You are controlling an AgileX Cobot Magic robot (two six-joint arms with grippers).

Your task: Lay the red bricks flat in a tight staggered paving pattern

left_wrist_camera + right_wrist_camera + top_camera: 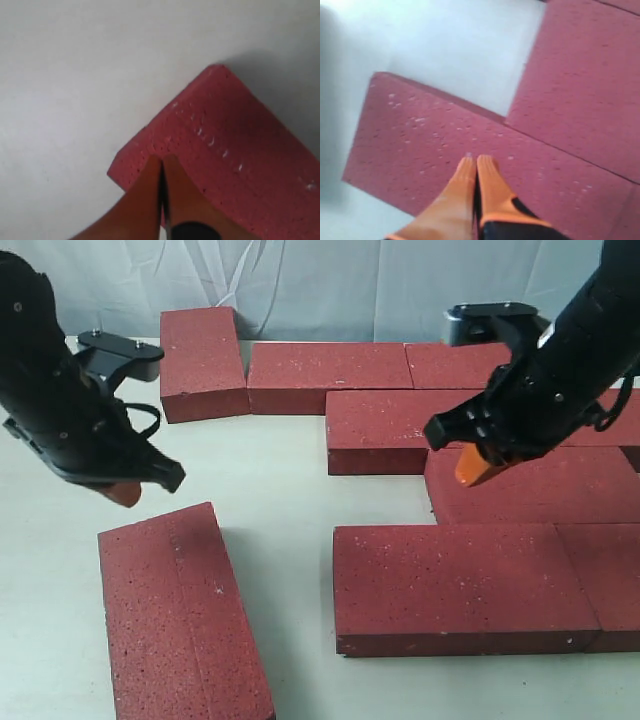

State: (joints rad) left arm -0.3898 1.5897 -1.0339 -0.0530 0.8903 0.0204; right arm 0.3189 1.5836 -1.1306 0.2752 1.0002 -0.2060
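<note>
Bricks lie part-paved on a pale table [270,470] as we work both arms over them. Nearest us, a loose brick [180,615] sits skewed on the left, well apart from the rest. The left gripper [125,492] hangs over its far end, its orange fingers [145,190] pressed together on nothing, tips above the brick's corner. To the right, a front-row brick [460,585] lies flat, butted end to end with its neighbour [612,580]. Behind them a middle-course brick [530,495] sits offset. The right gripper [478,468] is poised over it, likewise closed and empty; its tips are held clear of the surface. Farther back come a third-course brick [390,430] and a back-row brick [330,375], and an end brick [203,362] turned across the line at the far left.

We judge the loose brick to be the piece in hand. To place it well, we should use the closed fingers as a pusher, set low against its side. First we nudge one end to swing it parallel to the rows. Then we slide it slowly along the table until its end meets the front-row brick. The push should stay centred so the brick does not pivot, and the laid courses should not be jarred.
</note>
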